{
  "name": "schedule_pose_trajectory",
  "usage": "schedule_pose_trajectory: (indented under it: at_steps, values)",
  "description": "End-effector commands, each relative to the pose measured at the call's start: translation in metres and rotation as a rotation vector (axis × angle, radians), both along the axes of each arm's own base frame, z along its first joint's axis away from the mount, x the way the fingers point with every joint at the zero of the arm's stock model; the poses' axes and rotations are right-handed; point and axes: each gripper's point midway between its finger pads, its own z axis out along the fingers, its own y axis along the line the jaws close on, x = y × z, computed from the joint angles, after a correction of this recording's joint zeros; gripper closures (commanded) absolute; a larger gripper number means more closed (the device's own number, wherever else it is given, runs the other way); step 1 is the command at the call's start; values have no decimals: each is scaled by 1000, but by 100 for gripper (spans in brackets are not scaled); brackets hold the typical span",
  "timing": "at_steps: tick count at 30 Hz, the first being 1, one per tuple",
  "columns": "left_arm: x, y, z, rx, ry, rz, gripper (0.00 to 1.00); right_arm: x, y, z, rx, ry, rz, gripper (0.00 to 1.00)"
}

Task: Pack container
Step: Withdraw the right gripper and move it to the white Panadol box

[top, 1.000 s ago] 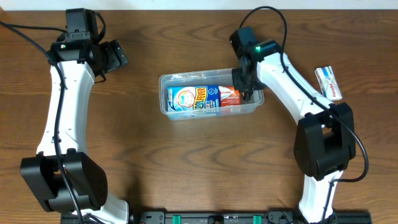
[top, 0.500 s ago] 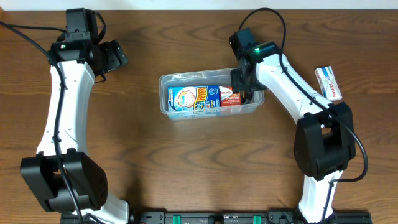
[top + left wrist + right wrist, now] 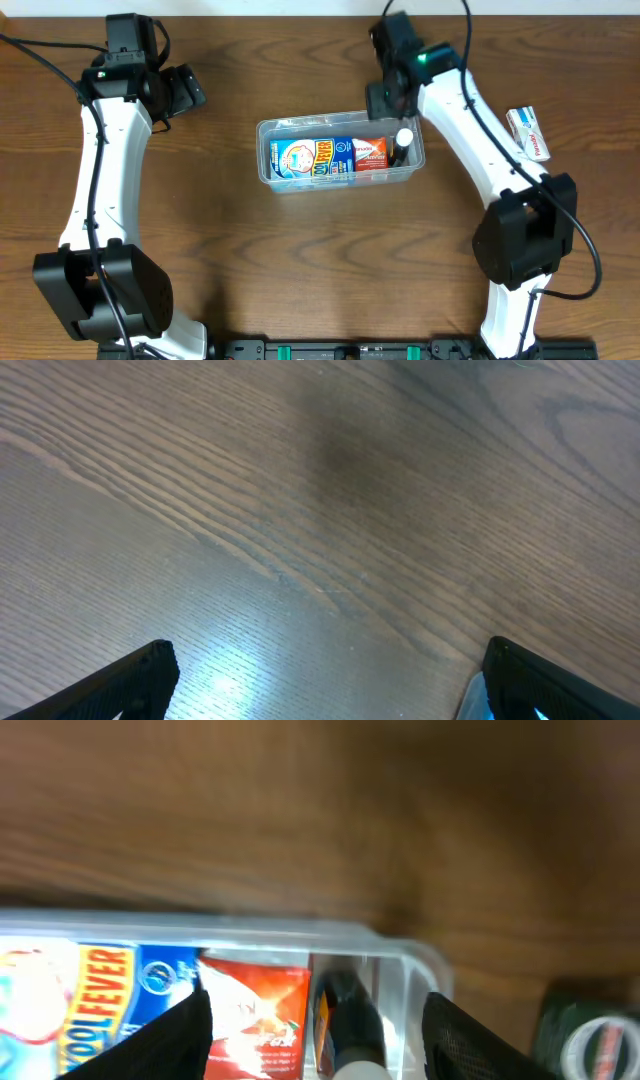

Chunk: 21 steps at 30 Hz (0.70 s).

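The clear container (image 3: 266, 137) sits mid-table. It holds a blue Cool Fever box (image 3: 303, 159), a red box (image 3: 368, 153) and a dark bottle with a white cap (image 3: 401, 145) at its right end. My right gripper (image 3: 385, 100) is open and empty, just above the container's far right rim. In the right wrist view the container rim (image 3: 250, 932), red box (image 3: 262, 1020) and dark bottle (image 3: 345, 1025) lie between the open fingers (image 3: 315, 1030). My left gripper (image 3: 185, 90) is open and empty at the far left, over bare wood (image 3: 320, 530).
A small white and red box (image 3: 528, 133) lies on the table at the far right. A dark object with a round label (image 3: 590, 1040) shows at the lower right of the right wrist view.
My right gripper has let go of the dark bottle, which now lies in the container's right end, and has risen and moved back toward the far edge. The left arm has not moved.
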Motion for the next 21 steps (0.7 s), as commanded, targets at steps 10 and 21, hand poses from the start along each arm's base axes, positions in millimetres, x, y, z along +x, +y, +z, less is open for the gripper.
schedule_pose_trajectory:
  at_steps: [10,21]
  values:
    - [0,2,-1,3,3,7,2,18,-122,63,-109,-40,-211,27]
    - [0,2,-1,3,3,7,2,-16,-263,12,-141,163,-344,8]
